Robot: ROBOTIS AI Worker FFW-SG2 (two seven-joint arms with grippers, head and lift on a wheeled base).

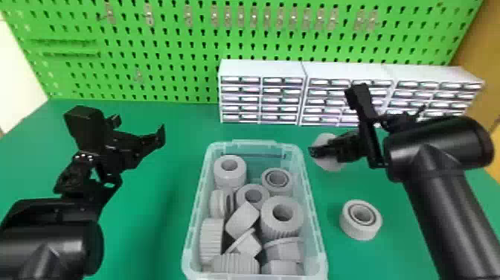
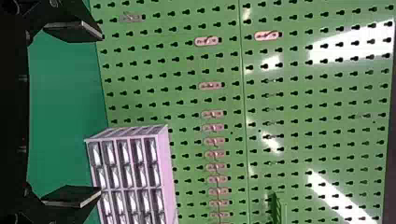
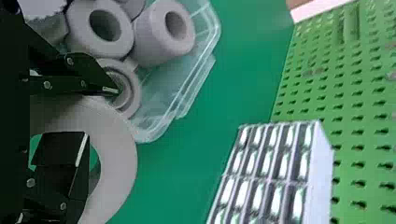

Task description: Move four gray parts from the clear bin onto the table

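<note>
The clear bin (image 1: 314, 208) stands in the middle of the table, holding several gray parts (image 1: 282, 218). One gray ring (image 1: 361, 220) lies on the table right of it. My right gripper (image 1: 316, 150) is beyond that ring, beside the bin's far right corner, over another gray part (image 1: 327, 164). In the right wrist view my right gripper (image 3: 99, 115) is shut on the wall of this gray part (image 3: 122, 154), one finger over its hole. Whether it touches the table I cannot tell. My left gripper (image 1: 139, 128) is parked above the table's left side; its fingers stand apart in the left wrist view (image 2: 100, 114).
White drawer cabinets (image 1: 262, 69) line the table's back edge, behind the bin and my right gripper. A green pegboard (image 1: 163, 44) with small hooks rises behind them. Green table surface (image 1: 148, 223) extends on both sides of the bin.
</note>
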